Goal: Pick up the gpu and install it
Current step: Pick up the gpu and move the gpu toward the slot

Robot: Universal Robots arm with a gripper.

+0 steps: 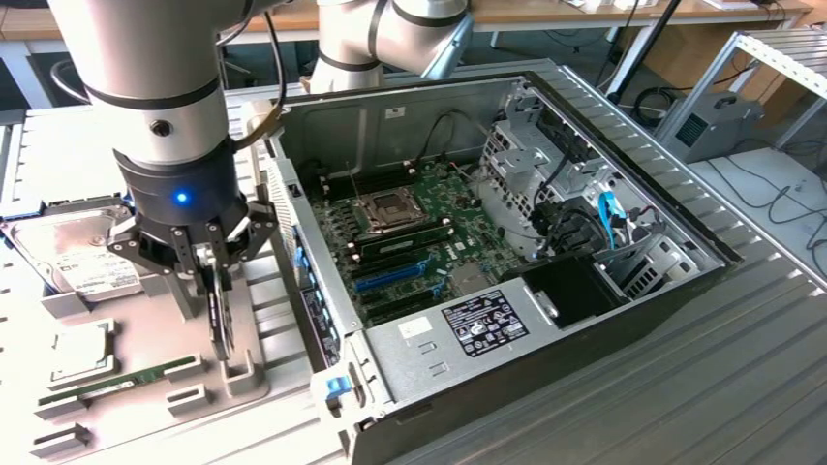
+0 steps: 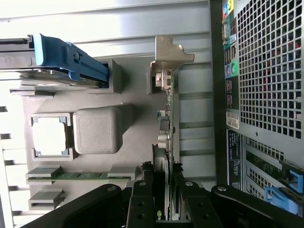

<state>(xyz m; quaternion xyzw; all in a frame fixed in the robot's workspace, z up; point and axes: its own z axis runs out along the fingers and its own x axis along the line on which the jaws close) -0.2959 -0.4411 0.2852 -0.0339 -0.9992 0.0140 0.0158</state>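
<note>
Just beside the computer case point(image 1: 672, 208), the gripper point(image 1: 215, 291) pinches the graphics card point(image 2: 169, 114), propped on edge in its grey stand point(image 1: 240, 376) for easy grabbing.

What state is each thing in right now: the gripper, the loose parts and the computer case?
Computer case: on its side, side panel off, inside exposed.
Gripper: closed on the graphics card.
Graphics card: upright on edge in its grey stand, outside the case.
Hard drive: standing on edge, label to the side, outside the case.
Memory stick: outside the case, untouched.
Processor chip: lying flat, outside the case.
</note>
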